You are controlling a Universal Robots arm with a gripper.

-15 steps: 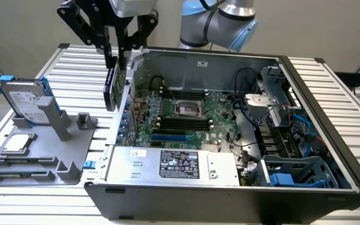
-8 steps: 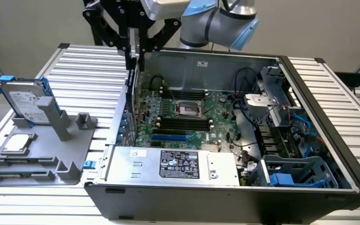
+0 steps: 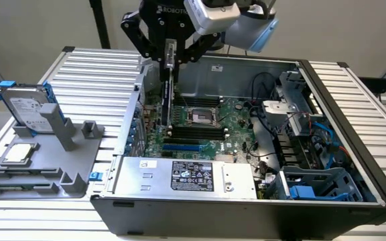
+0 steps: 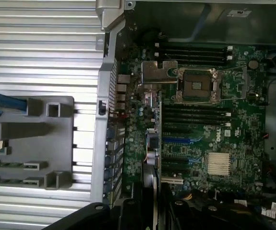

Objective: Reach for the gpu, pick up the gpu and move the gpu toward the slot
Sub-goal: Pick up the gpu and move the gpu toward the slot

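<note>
Exterior view, from its left: a grey fixture [image 3: 42, 160] lies on the ribbed metal worktop [image 3: 99, 65], carrying an upright silver hard drive in a blue frame [image 3: 25, 108] and, nearer the camera, a small square silver chip [image 3: 18, 152]. Just right of it stands the open computer case [image 3: 247, 201], its green motherboard [image 3: 210, 128] exposed, with the CPU socket [image 3: 203, 116] near the middle and a labelled power supply [image 3: 186, 175] along the near edge. Above the case's left side the black end effector [image 3: 169, 52] is clamped on the gpu [image 3: 167, 95], which hangs edge-on and vertical, its lower end down among the motherboard's slots. At the right sit a blue drive cage [image 3: 313, 188] and cables. Wrist view: the gpu [image 4: 150, 191] appears edge-on over the blue slots [image 4: 181, 140]
</note>
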